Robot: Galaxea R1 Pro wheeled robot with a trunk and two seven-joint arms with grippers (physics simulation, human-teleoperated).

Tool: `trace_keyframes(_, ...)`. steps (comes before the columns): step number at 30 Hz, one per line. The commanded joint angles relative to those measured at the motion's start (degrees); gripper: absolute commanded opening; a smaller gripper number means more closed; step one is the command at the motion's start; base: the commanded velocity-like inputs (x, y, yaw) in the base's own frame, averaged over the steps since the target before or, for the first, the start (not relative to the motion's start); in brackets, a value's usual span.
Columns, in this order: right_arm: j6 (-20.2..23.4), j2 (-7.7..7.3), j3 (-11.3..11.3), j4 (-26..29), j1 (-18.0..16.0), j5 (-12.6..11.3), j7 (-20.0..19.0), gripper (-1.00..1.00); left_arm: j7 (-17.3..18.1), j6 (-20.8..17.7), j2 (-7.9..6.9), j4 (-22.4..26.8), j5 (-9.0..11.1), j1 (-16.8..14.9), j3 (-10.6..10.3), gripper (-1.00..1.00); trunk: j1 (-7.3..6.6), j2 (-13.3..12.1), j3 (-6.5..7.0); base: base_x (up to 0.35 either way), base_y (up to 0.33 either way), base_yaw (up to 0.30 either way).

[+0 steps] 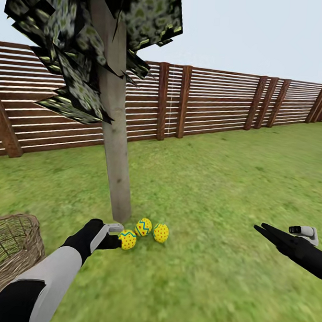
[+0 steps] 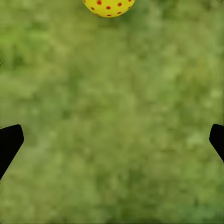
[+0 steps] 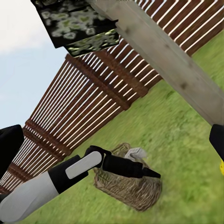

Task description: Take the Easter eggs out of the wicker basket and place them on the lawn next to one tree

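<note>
Three yellow Easter eggs lie on the lawn (image 1: pixel 216 193) at the foot of the tree (image 1: pixel 116 153): one with a blue zigzag (image 1: pixel 143 226), one with red dots (image 1: pixel 161 232), and a third (image 1: pixel 127 239) nearest my left gripper (image 1: pixel 116 238). That gripper is open, its fingers right beside the third egg. In the left wrist view the gripper (image 2: pixel 112 140) has only grass between its wide-apart fingertips, and a red-dotted egg (image 2: pixel 108 5) sits at the frame edge. The wicker basket (image 1: pixel 6 251) stands left of my left arm. My right gripper (image 1: pixel 262 229) hovers open over grass to the right.
A brown slat fence (image 1: pixel 208 102) bounds the garden behind the tree. The tree's foliage (image 1: pixel 83 40) hangs above my left arm. In the right wrist view, the basket (image 3: pixel 128 186) sits behind my left forearm (image 3: pixel 70 172), with the trunk (image 3: pixel 172 60) slanting across.
</note>
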State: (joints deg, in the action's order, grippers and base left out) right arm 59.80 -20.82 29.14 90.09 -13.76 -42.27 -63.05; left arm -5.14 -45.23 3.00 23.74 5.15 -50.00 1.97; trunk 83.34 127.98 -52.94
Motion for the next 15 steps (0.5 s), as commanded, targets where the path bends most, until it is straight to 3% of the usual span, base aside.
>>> trace_keyframes(1,0.2,-0.01,0.0,0.0,0.0,0.1,-0.2,1.0,-0.6,-0.2,0.04,0.1,0.6,0.0,0.2,1.0,-0.24,-0.4,0.13,0.0,0.0,0.0)
trace_keyframes(8,0.2,-0.01,0.0,0.0,0.0,0.1,-0.3,1.0,-0.6,-0.2,0.02,0.0,0.5,0.0,0.2,1.0,-1.77,-3.2,1.39,0.0,0.0,0.0)
trace_keyframes(12,0.2,1.22,-1.3,-0.8,-0.4,-0.7,-0.7,1.0,-0.6,-1.5,-0.4,-1.3,0.6,-1.3,0.5,1.0,-1.77,-3.2,1.38,0.0,0.0,0.0)
trace_keyframes(15,0.2,1.22,-1.8,-0.8,-0.4,-0.7,-0.7,1.0,-0.6,-2.5,-0.4,-1.6,0.6,-2.3,0.5,1.0,-1.77,-3.2,1.38,0.0,0.0,0.0)
